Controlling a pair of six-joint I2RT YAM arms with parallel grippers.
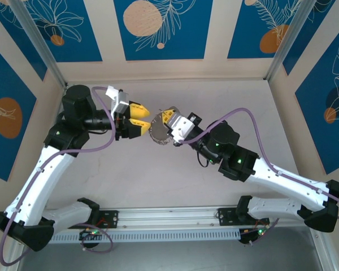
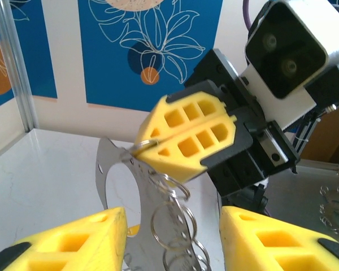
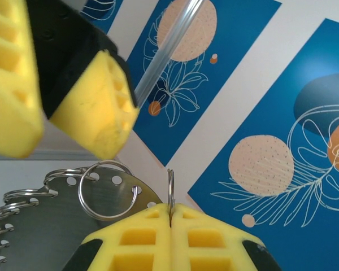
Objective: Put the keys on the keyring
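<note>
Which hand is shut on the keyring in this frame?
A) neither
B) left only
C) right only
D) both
C: the right hand has its yellow fingers pressed together at the edge of the keyring, while the left hand has its fingers apart on either side of it.

— What lies underneath?
— A pale grey table (image 1: pixel 158 180), with a ribbed metal rail (image 1: pixel 169 217) along its near edge.
— And around it?
— Cream walls (image 1: pixel 216 28) hung with blue panels (image 1: pixel 158 28) of white leaves and orange discs. An aluminium post (image 1: pixel 39 42) stands far left, a second post (image 1: pixel 291 36) far right.
</note>
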